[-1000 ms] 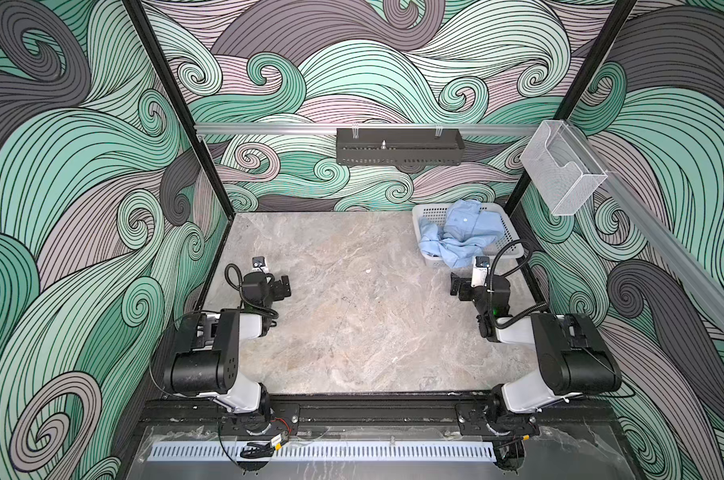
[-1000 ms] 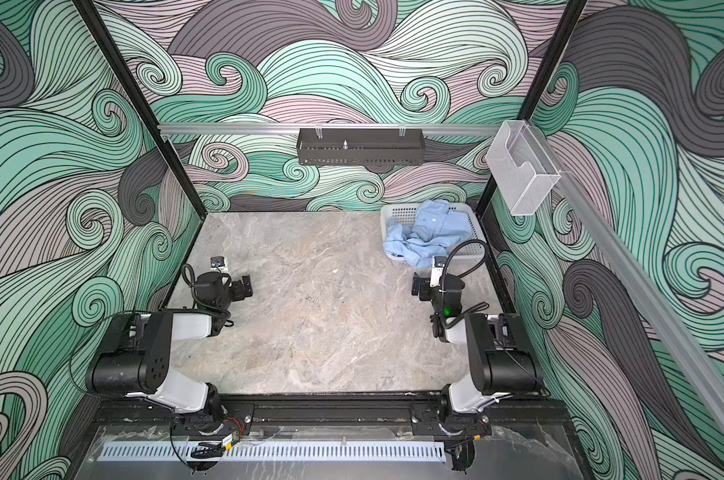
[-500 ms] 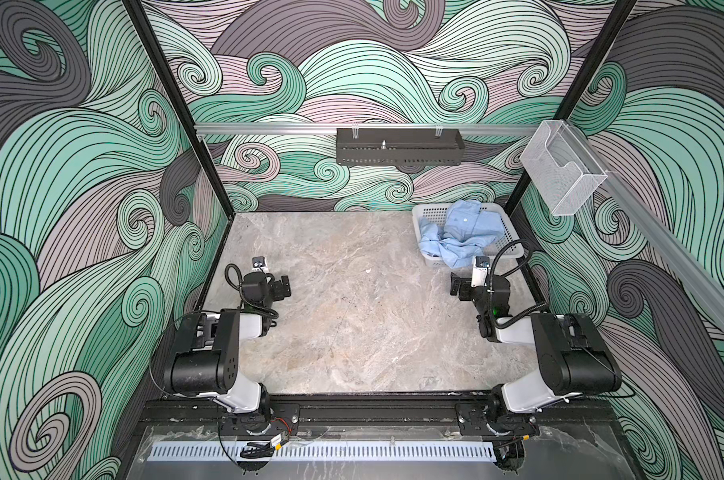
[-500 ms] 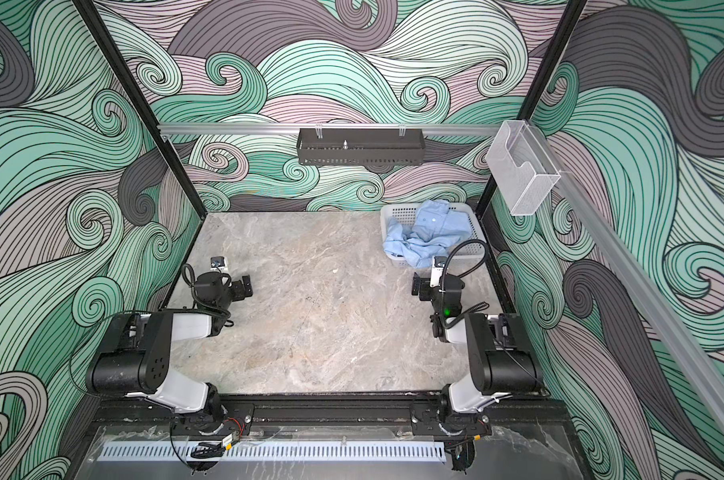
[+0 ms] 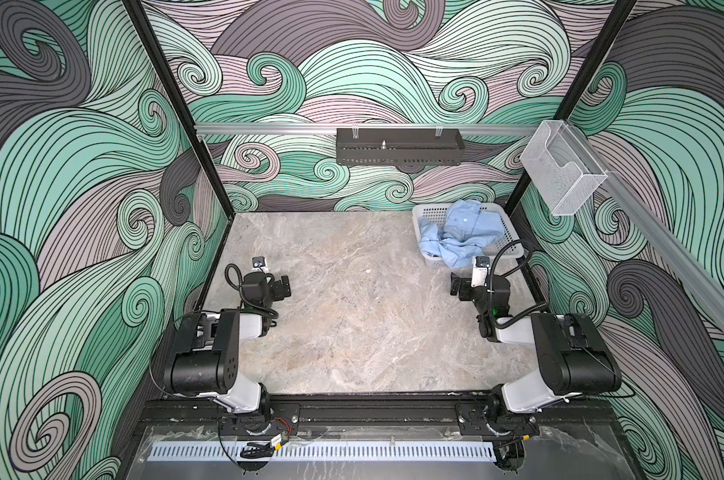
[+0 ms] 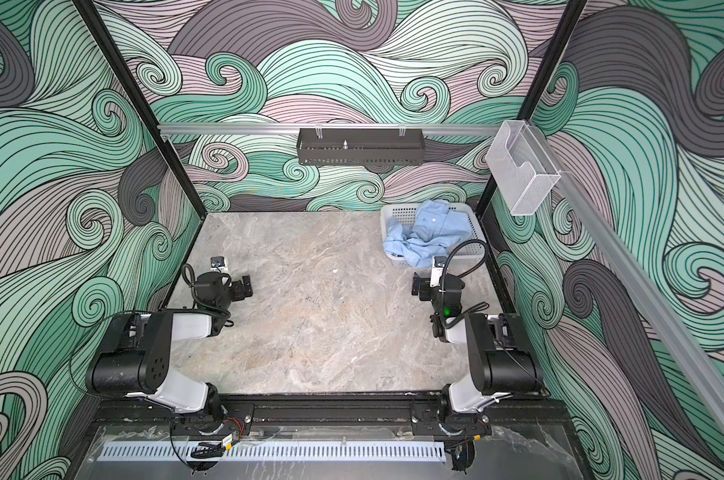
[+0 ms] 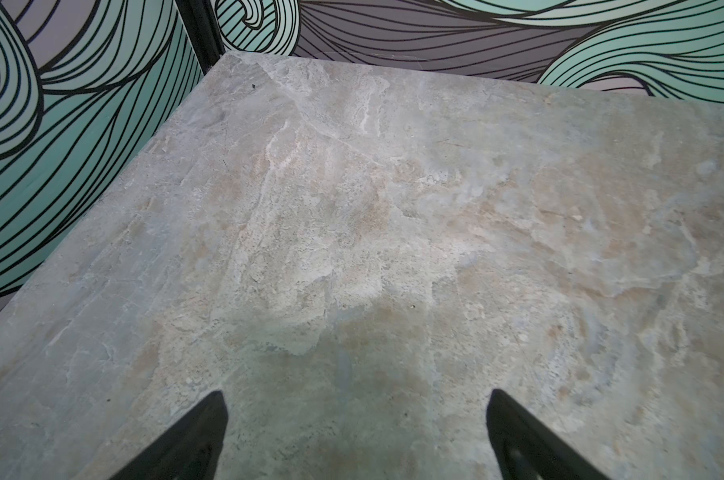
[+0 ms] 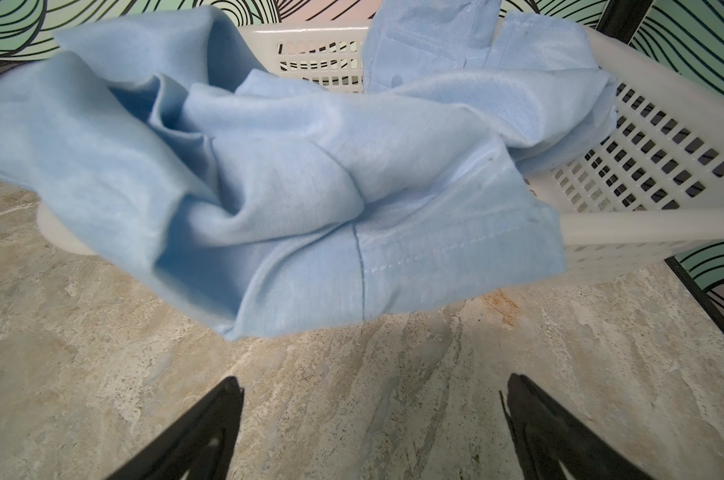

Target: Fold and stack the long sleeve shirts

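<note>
Blue shirt crumpled in basket, hem draped over its rim, most folds hidden. Left tool and right tool spread wide, empty; right near basket. Marbled table, wave-pattern walls.

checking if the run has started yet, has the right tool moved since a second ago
No. In both top views the right tool stays open at the same spot, just short of the white basket and its near rim.

Marble-look table, white basket far-right corner
</note>
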